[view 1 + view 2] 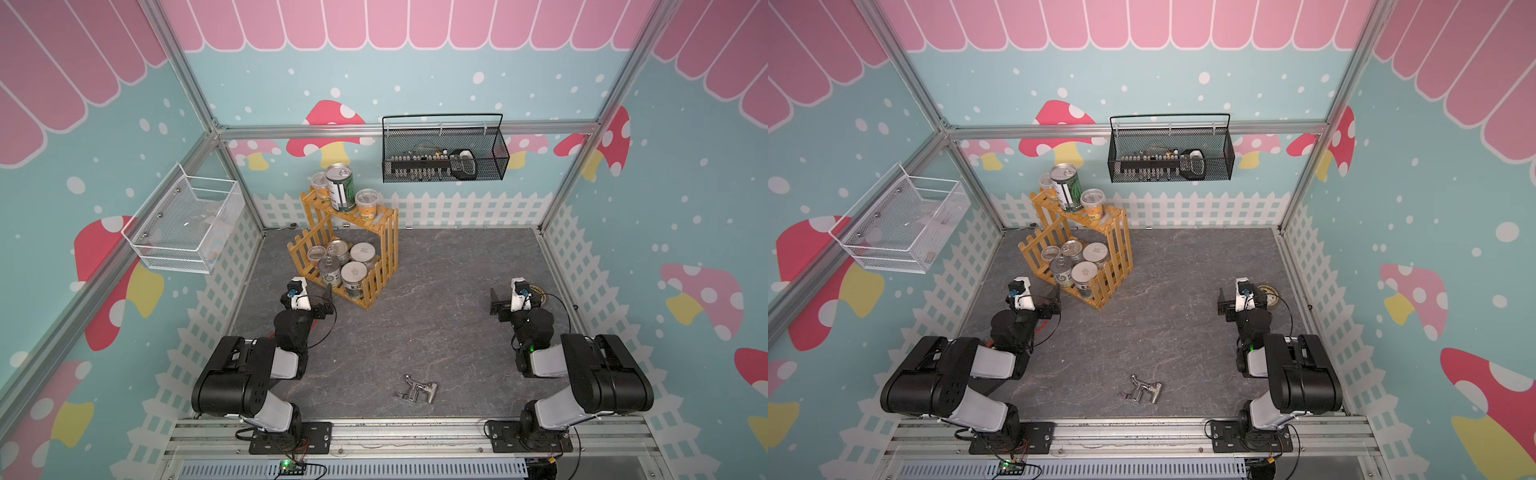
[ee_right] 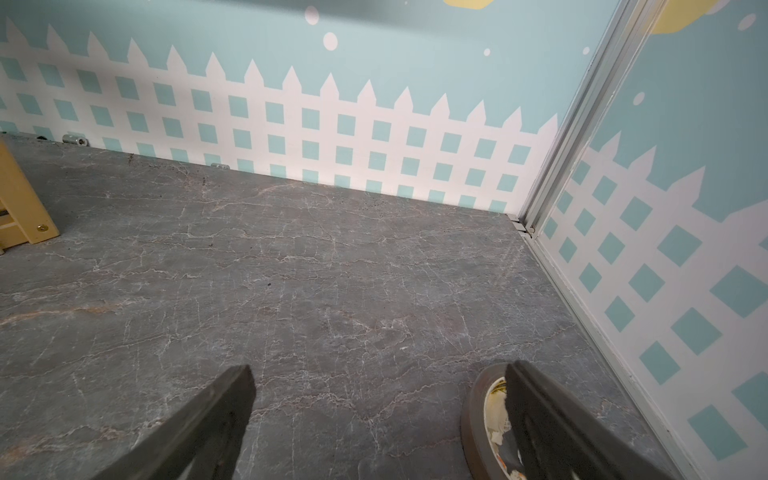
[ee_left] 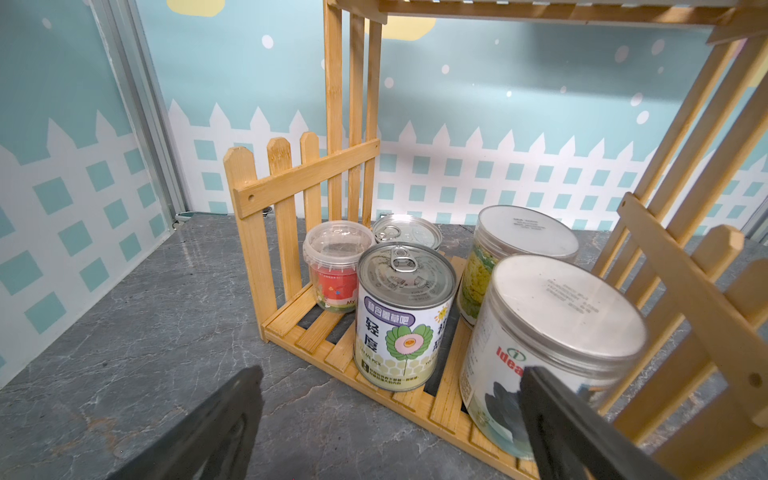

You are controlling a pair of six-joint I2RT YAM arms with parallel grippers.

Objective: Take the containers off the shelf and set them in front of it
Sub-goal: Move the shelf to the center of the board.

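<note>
**Reaching for the first can on the lower tier**

The left gripper [image 3: 388,374] hangs at the open front of the shelf [image 3: 291,183], its fingers [image 3: 232,415] spread wide and holding nothing. Just ahead of the fingertips, in line with the gap between them, stands the flower-label tin can [image 3: 401,316]. Beyond it sit a clear cup [image 3: 336,266] and a second tin can [image 3: 409,230]. One finger overlaps the front white-lidded jar [image 3: 561,316] (whether it touches, I cannot tell), and the rear jar [image 3: 523,232] stands past that. All eight containers are on the shelf: these five below, and on the top tier a tall can [image 1: 340,187] between a farther cup [image 1: 320,183] and a nearer cup [image 1: 366,203].

The step in hand looks like the first pick. To do it well, centre the flower-label can between the pads. Slip the jar-side finger into the gap between can and jar rather than shoving the jar. Go in level and close on the mid-label, below the rim. Draw straight back and set it upright on the bare table [image 1: 436,291] in front of the shelf, leaving room for the others.

The right gripper [image 2: 379,368] waits well apart from the shelf, its fingers equally wide and empty. Only table lies between them, and a tape roll [image 2: 482,415] sits just beside one finger; leave that alone.
</note>
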